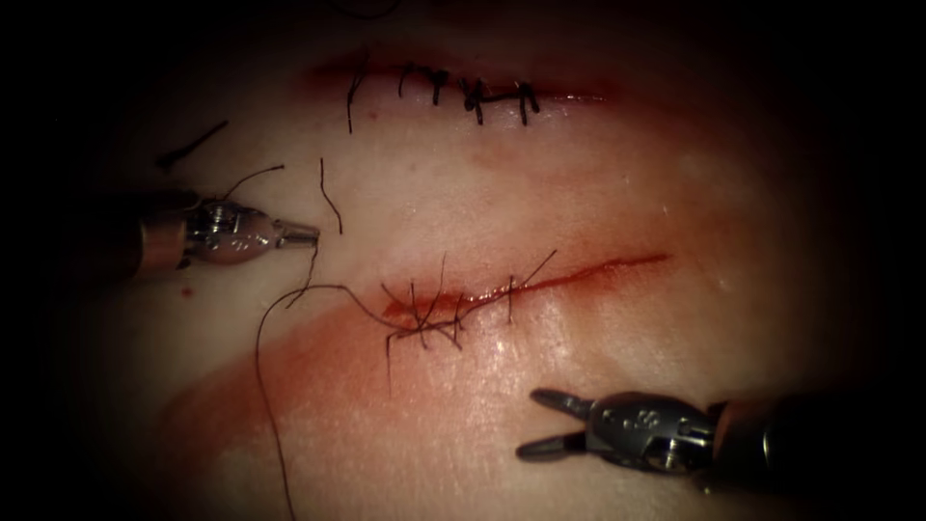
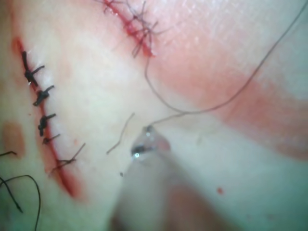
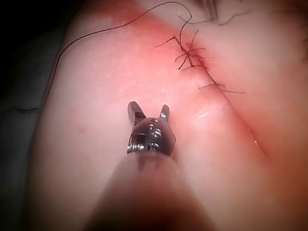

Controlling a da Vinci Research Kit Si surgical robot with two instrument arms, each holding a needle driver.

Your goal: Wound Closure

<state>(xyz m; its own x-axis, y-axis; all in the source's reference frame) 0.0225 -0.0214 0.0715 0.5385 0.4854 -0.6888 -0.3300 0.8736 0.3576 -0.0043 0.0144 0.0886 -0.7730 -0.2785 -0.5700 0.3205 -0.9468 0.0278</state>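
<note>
Endoscope | left tool (image 1: 307,233) grips thread (image 1: 289,301) | right tool (image 1: 540,423) empty, apart

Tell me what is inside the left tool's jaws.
The left tool has its jaws shut on the thread, which runs from its tip to the stitched cut. How much thread the jaws cover cannot be seen. The right tool is open, holding nothing.

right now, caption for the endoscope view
Left claw shut on thread; right claw open, empty, beside the part-stitched cut.
</note>
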